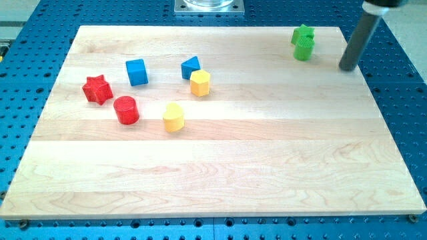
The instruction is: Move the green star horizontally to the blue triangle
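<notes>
Sitting to the left of my tip (347,67), not touching it, the bumpy green star (302,33) touches a round green block (304,49); my tip holds nothing.

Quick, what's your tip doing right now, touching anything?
My tip: no gripper, holding nothing; it sits to the view's right of the green star and green cylinder, touching neither.

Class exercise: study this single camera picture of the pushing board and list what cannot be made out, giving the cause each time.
- The rod's upper part: cut off by the view's top edge; only my tip shows, right of the green blocks.
- Green star and green cylinder: they look pressed together, but contact cannot be confirmed, and the cylinder hides the star's lower side.
- Blue triangle and yellow hexagon: touching or apart, unclear.
</notes>
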Tool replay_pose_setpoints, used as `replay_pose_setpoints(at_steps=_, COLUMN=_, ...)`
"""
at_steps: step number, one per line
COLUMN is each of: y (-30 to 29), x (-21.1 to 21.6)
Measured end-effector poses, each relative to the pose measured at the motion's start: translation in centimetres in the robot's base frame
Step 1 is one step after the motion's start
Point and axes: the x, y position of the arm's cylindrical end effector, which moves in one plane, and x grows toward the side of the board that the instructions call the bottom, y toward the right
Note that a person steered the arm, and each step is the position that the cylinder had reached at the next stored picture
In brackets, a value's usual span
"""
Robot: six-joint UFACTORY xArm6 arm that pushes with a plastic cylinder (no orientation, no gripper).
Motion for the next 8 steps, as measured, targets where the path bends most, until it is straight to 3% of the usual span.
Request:
replay_pose_setpoints(at_steps=1, y=-4.4, x=-3.1)
replay_pose_setpoints(at_steps=2, y=-4.2, x=-5.5)
replay_pose_setpoints(at_steps=3, y=-9.1, x=-6.2)
replay_pose_setpoints(at_steps=4, y=-19.7, x=-6.0)
replay_pose_setpoints(at_steps=5, y=-16.7, x=-6.9)
replay_pose_setpoints(at_steps=6, y=-19.7, x=-8.2)
replay_pose_setpoints(at_steps=7, y=-29.8, x=-5.5)
replay_pose_setpoints(at_steps=8, y=-30.8, x=-2.5)
